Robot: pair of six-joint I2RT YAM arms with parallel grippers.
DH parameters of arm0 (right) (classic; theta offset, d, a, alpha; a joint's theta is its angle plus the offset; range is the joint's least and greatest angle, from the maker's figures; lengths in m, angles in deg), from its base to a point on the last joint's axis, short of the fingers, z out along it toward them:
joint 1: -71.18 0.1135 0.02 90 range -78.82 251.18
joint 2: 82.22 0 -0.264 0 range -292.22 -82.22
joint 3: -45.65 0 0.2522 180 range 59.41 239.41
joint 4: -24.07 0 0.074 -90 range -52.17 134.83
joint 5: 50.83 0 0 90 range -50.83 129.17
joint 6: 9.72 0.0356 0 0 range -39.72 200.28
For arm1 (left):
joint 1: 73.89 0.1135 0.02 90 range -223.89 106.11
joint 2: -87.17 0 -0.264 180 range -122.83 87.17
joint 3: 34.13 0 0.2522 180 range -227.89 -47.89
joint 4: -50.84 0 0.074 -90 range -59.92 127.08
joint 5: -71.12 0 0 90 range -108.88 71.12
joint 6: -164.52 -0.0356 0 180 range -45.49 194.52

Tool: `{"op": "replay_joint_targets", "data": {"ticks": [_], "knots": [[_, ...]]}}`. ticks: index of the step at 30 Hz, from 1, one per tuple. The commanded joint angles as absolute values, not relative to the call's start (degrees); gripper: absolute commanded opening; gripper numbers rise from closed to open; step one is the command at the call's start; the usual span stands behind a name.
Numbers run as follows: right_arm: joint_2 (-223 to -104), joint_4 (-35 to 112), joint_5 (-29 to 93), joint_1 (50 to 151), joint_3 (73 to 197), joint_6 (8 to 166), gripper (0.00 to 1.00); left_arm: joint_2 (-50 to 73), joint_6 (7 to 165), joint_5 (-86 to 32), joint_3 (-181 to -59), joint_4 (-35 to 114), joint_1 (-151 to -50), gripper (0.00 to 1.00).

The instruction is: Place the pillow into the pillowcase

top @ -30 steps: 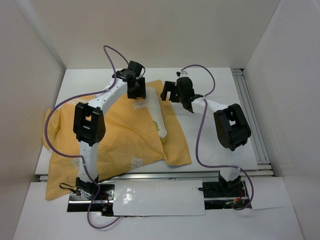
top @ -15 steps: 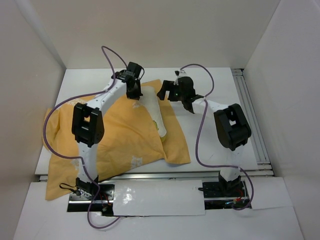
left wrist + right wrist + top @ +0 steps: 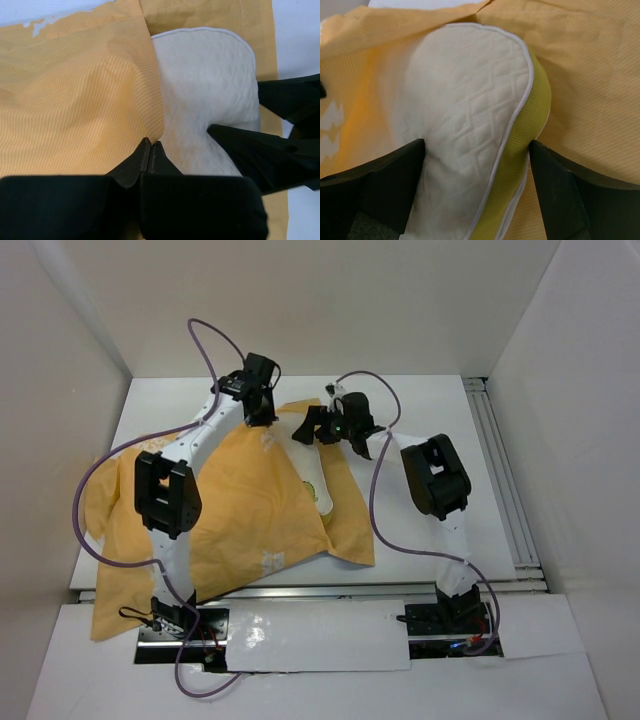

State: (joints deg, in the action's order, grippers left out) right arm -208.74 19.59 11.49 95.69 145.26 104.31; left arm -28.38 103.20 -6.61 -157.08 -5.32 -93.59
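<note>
The mustard-orange pillowcase [image 3: 240, 500] lies spread over the left and middle of the table, its front-left corner hanging over the near edge. The cream quilted pillow [image 3: 318, 485] sticks out of its right side, with a white piped edge and a yellow-green side band [image 3: 520, 150]. My left gripper [image 3: 262, 420] is shut on the pillowcase's edge [image 3: 150, 120] right beside the pillow [image 3: 205, 85]. My right gripper [image 3: 476, 150] straddles the pillow's end [image 3: 465, 100]. One finger [image 3: 395, 170] presses the quilted face and the other [image 3: 560, 185] presses the yellow band.
A metal rail [image 3: 500, 470] runs along the table's right side. White walls close in the left, back and right. Purple cables [image 3: 385, 510] loop off both arms. A shiny white strip [image 3: 300, 635] lies between the two bases.
My left gripper has closed on the pillowcase edge and drawn it slightly left. My right arm has swung left onto the pillow's end, and its jaws have narrowed against it.
</note>
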Motion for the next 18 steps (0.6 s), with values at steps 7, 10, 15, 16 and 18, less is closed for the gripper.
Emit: {"op": "replay_joint_targets", "data": {"ticks": [7,10,15,16,18], "knots": [[-208.36,6.86,-8.99,97.81,144.85,101.1,0.16,-24.45,98.51,-7.63,-161.53,1.66,-97.26,0.0],[-203.01,-2.9,-11.63,97.81,139.06,101.12,0.0,-24.45,97.19,-9.56,-165.48,1.66,-98.58,0.0],[-192.98,-23.47,-17.87,98.34,123.88,100.49,0.0,-22.52,95.44,-12.02,-171.63,1.66,-101.83,0.0],[-190.88,-30.74,-17.87,98.34,122.18,101.54,0.0,-21.82,94.91,-12.72,-172.51,1.66,-103.66,0.0],[-189.72,-35.88,-17.0,98.34,120.24,104.44,0.0,-21.2,92.71,-12.73,-175.15,1.66,-106.13,0.0]]}}
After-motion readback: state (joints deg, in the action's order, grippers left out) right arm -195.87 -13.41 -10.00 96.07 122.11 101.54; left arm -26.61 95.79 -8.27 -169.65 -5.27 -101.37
